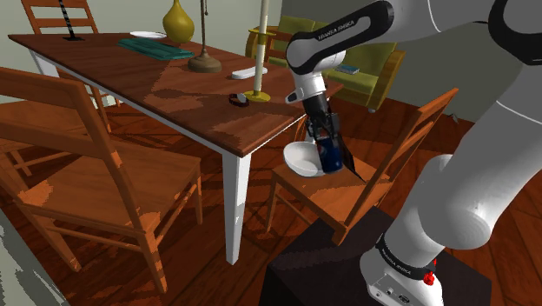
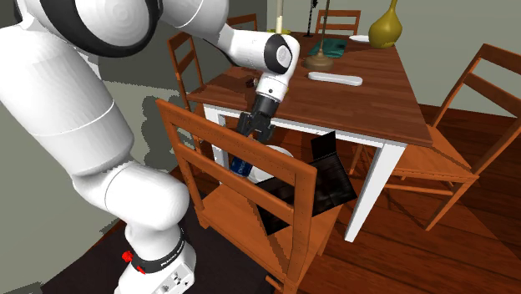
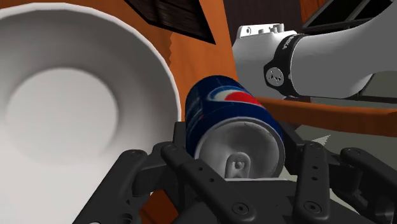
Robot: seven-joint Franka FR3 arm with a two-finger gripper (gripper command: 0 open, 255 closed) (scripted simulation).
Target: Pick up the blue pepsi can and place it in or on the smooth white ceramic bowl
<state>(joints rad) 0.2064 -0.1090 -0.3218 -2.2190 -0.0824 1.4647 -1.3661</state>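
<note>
The blue Pepsi can (image 3: 222,111) is sitting pinched between the two fingers of the black gripper (image 3: 243,159), its silver top turned toward the wrist camera. It is hanging just beside the rim of the white bowl (image 3: 146,76), not inside it, over the wooden chair seat (image 1: 347,196). The bowl is resting on that seat, close to the edge facing the table. In the shoulder view the white arm (image 1: 334,43) is reaching down past the near corner of the brown tabletop (image 1: 130,78). A mustard-yellow vase (image 1: 178,22) and a teal book (image 1: 156,48) are lying toward its far end.
</note>
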